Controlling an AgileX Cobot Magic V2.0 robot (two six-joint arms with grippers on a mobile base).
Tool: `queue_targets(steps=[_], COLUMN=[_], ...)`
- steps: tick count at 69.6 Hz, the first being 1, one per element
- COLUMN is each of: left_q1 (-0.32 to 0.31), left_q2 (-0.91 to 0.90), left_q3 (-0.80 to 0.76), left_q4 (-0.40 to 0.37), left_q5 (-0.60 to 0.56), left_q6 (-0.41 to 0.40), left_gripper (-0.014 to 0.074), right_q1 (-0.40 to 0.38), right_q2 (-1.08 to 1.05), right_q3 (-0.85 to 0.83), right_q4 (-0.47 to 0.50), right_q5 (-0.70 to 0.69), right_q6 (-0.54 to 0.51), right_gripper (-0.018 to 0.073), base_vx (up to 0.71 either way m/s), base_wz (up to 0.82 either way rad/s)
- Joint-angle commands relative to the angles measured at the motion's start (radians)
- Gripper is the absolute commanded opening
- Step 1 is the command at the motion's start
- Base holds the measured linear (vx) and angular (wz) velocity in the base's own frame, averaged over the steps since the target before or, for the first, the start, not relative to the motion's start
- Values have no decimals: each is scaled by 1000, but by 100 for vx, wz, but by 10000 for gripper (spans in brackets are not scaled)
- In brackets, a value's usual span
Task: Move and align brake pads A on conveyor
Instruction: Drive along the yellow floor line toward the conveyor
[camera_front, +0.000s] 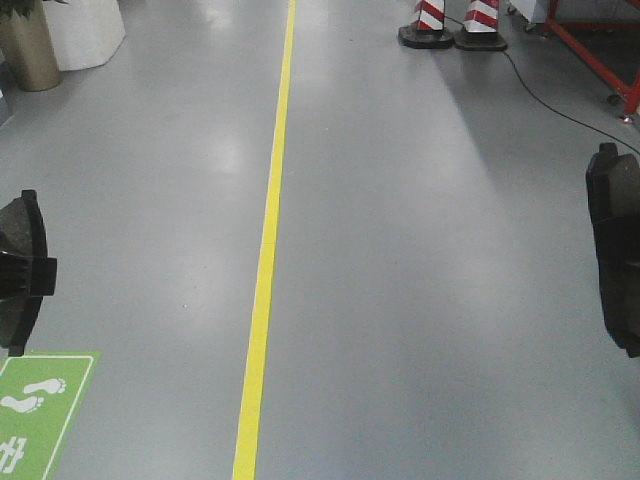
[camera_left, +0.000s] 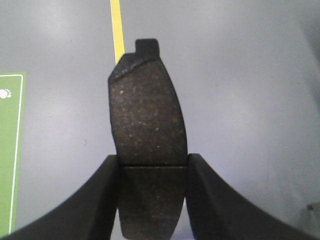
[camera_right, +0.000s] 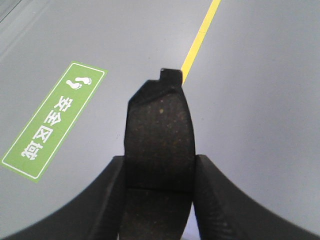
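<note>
Two pads are gripped, one per arm. The left end effector (camera_left: 152, 170) is clamped across the lower half of the left brake pad A (camera_left: 147, 117). The right end effector (camera_right: 159, 172) pinches the right brake pad A (camera_right: 159, 125) the same way.

Each pad's long axis runs straight out ahead of its end effector, in line with the fingers. The small backing tab is at the far tip and the speckled friction face is turned up toward the wrist camera.

Below and ahead of both end effectors there is grey floor (camera_front: 420, 300) with a green marked panel. A yellow line (camera_front: 265, 270) runs between the two pads, which hang well apart at opposite edges of the front view.

The conveyor shows in no view, so I cannot tell which way it lies from either end effector or which arm is nearer to it. Once the belt is found, I judge that lining up that forward-pointing axis with it is what counts.
</note>
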Motion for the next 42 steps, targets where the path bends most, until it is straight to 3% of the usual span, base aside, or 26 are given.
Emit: queue_targets(steps=[1,42], left_q1=[-4,-4], left_q2=[-15,-15], left_q3=[-24,-24], left_q4=[16,16], left_q5=[-72,-72], left_q6=[-9,-9], left_gripper=[-6,-6], right_q1=[0,0], right_q2=[-8,-8], right_q3=[-29,-29], right_q4=[-7,-7], right_q5=[-76,-76], right_q6=[-9,-9], right_gripper=[-3,-3], base_vx=[19,31], base_wz=[10,2])
